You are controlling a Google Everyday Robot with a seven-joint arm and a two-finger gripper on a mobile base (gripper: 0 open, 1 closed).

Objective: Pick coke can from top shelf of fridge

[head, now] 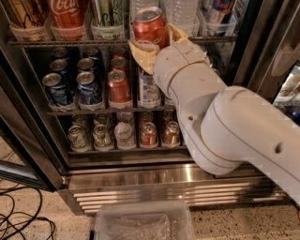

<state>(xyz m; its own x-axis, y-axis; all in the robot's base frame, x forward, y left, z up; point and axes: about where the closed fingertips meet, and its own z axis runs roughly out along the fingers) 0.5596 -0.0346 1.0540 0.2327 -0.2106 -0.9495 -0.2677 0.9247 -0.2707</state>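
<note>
The tool (154, 41) is at the front edge of the top shelf (37, 42) of the fridge (140, 174). Its 2 tan fingers (139, 52) are closed around the coke can (149, 24), 1 low on the left and the other on the right, partly behind the can. The can leans slightly between them with its silver top showing and its base about level with the shelf's front rail. It looks held at the shelf's edge rather than standing back in a row.

The thick white arm (234, 126) reaches in from the lower right and hides the right side of the lower racks. That angle probably lets the wrist meet the can from the side and below, keeping off the clear bottles (180, 11) just to the right.

Further left on the same shelf, a second red Coca-Cola container (69, 14) stands in a clear tray, well apart from the tool. Blue cans, a few red cans and a white can fill the middle rack, and gold-brown cans (77, 136) fill the bottom rack. A clear plastic bin (143, 224) lies on the floor in front of the steel grille (164, 192).

The grasp looks made. What remains, I judge, is drawing the can straight out, clear of the shelf. The tilt suggests it could slip, or clip the neighbouring bottles on the way.
</note>
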